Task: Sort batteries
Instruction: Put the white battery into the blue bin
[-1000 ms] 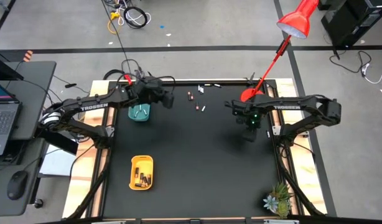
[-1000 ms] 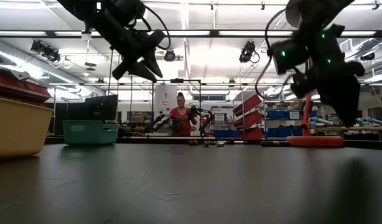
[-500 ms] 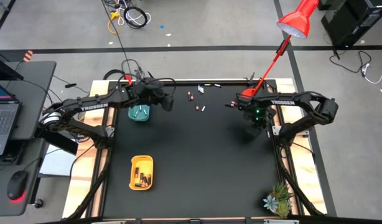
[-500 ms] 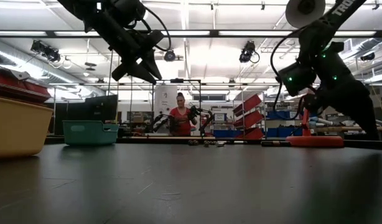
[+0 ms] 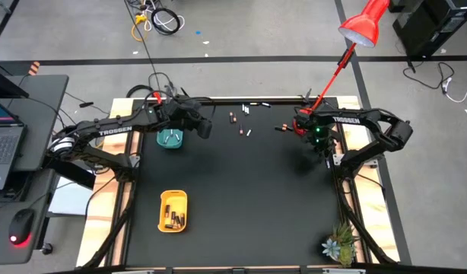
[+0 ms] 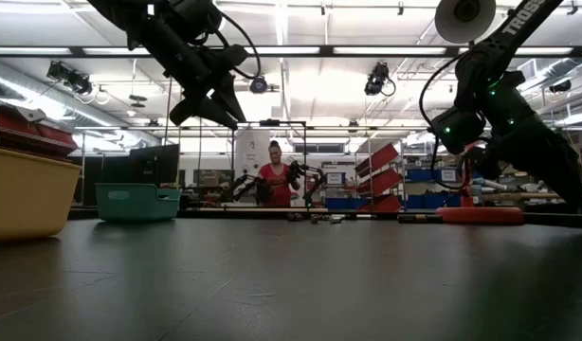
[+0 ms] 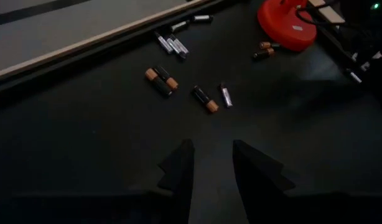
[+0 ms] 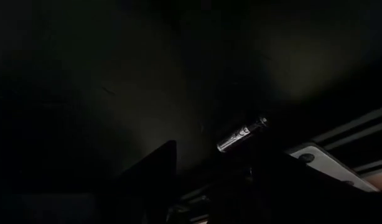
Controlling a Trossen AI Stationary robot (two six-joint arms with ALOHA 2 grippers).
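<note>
Ceiling strip lights [image 6: 300,52] glare in low view; right wrist view very dim; black tabletop [image 5: 241,198] evenly lit.

We look level across the dark table [image 6: 291,284]. At its near left edge stands a yellow tray [image 6: 21,194], with a teal tray [image 6: 137,202] farther back. Small batteries [image 6: 315,219] lie far off at mid-table, beside a red lamp base [image 6: 481,214]. Our left hand [image 6: 204,102] hangs high at upper left, our right arm [image 6: 504,104] at upper right. A person [image 6: 275,180] in red stands beyond.
</note>
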